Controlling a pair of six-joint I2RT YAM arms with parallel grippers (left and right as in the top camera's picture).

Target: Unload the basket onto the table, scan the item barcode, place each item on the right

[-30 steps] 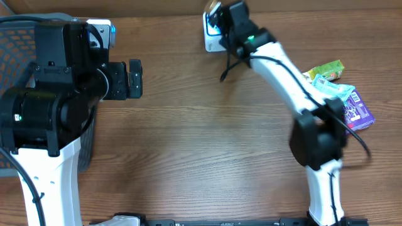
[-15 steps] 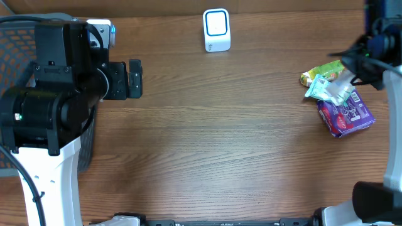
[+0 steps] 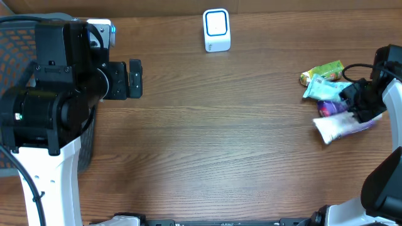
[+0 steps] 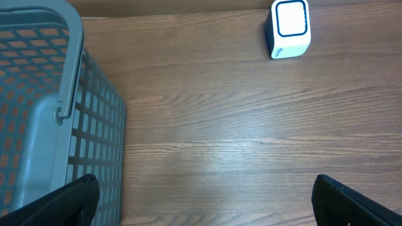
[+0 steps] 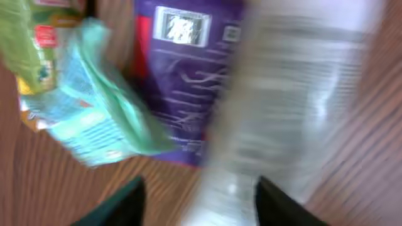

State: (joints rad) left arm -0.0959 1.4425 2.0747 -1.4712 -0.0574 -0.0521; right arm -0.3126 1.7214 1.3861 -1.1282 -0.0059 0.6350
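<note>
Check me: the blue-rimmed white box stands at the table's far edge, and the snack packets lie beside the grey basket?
No: the overhead view shows the snack packets at the other end of the table from the grey basket. The rest holds.

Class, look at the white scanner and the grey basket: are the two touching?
Apart. The left wrist view shows a wide stretch of bare wooden table between the white scanner and the grey basket; the overhead view agrees.

The overhead camera looks straight down on the brown wooden table [image 3: 220, 138]. The left wrist view slants across it, sharing the white blue-rimmed scanner box [image 4: 290, 28] [image 3: 217, 30]. The right wrist view sits close above the snack packets [image 5: 182, 81], blurred.
</note>
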